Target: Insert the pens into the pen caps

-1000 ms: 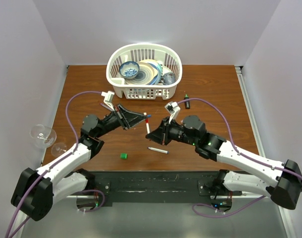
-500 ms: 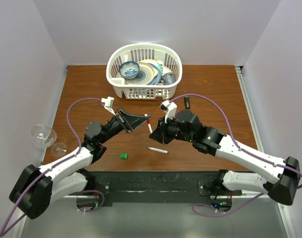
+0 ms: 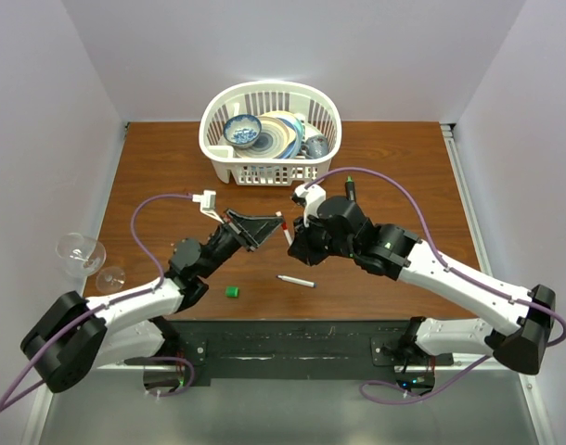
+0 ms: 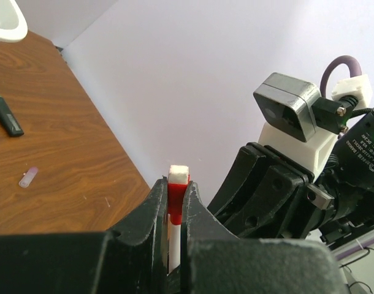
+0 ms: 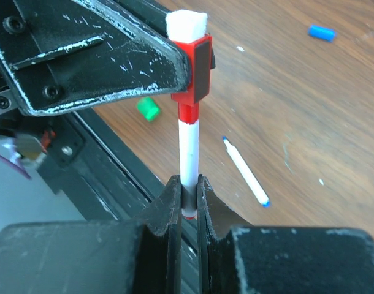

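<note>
My left gripper [image 4: 175, 187] is shut on the red pen cap [image 4: 176, 195], held above the table. A white pen [image 5: 188, 153] runs from that red cap [image 5: 196, 61] down into my right gripper [image 5: 188, 184], which is shut on its lower barrel. In the top view the left gripper [image 3: 270, 225] and right gripper [image 3: 291, 237] meet tip to tip over the table's middle. A second white pen [image 3: 295, 280] with a blue tip lies flat below them. The green cap [image 3: 232, 291] and the blue cap [image 5: 322, 32] rest on the wood. The black marker [image 4: 6, 116] lies further off.
A white basket [image 3: 264, 172] full of dishes stands at the back of the table. Two wine glasses [image 3: 79, 252] sit off the table's left edge. A small pale cap [image 4: 27, 177] lies on the wood near the black marker.
Both grippers have closed in on each other over the table's middle. The right arm shifted its pen a little to the right while its end stayed in the red cap held by the left gripper.
</note>
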Robot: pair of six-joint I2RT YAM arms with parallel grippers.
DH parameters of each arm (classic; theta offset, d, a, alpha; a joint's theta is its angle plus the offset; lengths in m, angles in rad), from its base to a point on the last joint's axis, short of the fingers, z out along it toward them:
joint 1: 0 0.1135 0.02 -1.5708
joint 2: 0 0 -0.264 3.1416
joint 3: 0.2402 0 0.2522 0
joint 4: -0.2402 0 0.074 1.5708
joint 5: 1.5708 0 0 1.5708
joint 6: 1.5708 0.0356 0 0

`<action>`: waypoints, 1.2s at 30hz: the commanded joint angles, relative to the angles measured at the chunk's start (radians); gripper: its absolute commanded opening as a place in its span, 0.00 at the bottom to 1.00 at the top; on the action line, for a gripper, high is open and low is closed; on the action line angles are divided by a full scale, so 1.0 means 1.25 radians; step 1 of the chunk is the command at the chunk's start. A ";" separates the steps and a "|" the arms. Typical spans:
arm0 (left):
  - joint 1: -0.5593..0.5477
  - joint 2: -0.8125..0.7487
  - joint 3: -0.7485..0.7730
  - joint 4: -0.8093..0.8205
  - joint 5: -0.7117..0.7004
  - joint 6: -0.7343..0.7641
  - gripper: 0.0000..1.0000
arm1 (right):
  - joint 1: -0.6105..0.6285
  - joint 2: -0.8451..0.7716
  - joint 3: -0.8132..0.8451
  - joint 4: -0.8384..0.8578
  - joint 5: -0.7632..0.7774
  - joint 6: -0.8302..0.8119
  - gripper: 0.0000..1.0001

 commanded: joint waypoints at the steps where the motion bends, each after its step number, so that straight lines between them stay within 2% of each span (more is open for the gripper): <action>1: -0.129 0.067 -0.051 -0.031 0.251 -0.015 0.00 | -0.036 0.011 0.151 0.351 0.127 -0.050 0.00; 5: -0.130 0.054 -0.066 -0.007 0.262 -0.015 0.00 | -0.063 0.000 0.143 0.369 0.102 -0.058 0.00; 12: -0.148 0.025 -0.066 -0.028 0.304 0.019 0.00 | -0.157 -0.009 0.133 0.427 -0.072 -0.043 0.00; 16: -0.153 0.014 -0.067 -0.028 0.333 0.017 0.00 | -0.162 0.015 0.149 0.416 -0.137 -0.059 0.00; 20: -0.161 0.006 -0.048 -0.138 0.329 0.056 0.00 | -0.162 0.020 0.154 0.381 -0.088 -0.086 0.00; 23: -0.168 -0.004 -0.029 -0.245 0.296 0.094 0.00 | -0.164 0.034 0.189 0.334 -0.037 -0.122 0.00; 24: -0.173 -0.002 0.002 -0.329 0.286 0.111 0.00 | -0.162 0.038 0.208 0.328 -0.024 -0.131 0.00; 26: -0.177 0.003 0.027 -0.384 0.268 0.147 0.00 | -0.164 0.047 0.226 0.320 -0.022 -0.146 0.00; 30: -0.177 0.029 0.037 -0.394 0.259 0.154 0.00 | -0.162 0.065 0.269 0.307 -0.009 -0.170 0.00; 36: -0.178 0.049 0.014 -0.314 0.271 0.122 0.00 | -0.164 0.091 0.313 0.281 -0.006 -0.186 0.00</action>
